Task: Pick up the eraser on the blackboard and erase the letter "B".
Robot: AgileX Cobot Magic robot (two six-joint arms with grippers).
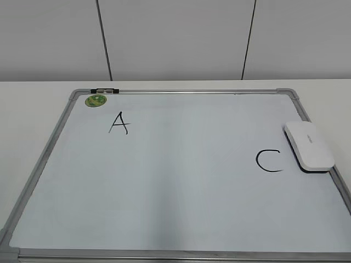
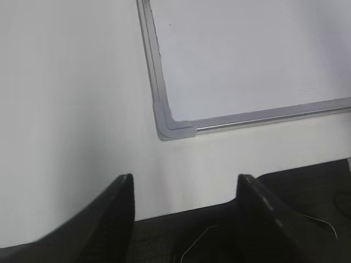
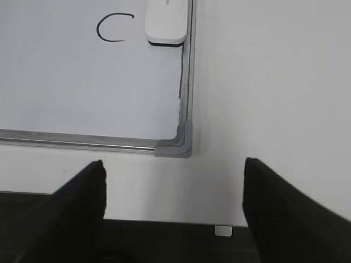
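The blackboard (image 1: 181, 181) is a pale whiteboard with a silver-grey frame, lying flat on the white table. The eraser (image 1: 309, 146), a white oblong block with a dark underside, lies on the board by its right edge, next to a black "C" (image 1: 269, 161). A black "A" (image 1: 119, 123) stands at the upper left. No letter "B" shows on the board. My left gripper (image 2: 185, 189) is open and empty, off the board's near left corner (image 2: 174, 129). My right gripper (image 3: 174, 175) is open and empty, near the board's near right corner (image 3: 176, 146), with the eraser (image 3: 166, 21) far ahead.
A small round green magnet (image 1: 95, 100) sits at the board's top left corner beside a short black clip on the frame (image 1: 104, 90). White table (image 1: 33, 109) surrounds the board. A grey panelled wall (image 1: 175, 38) stands behind.
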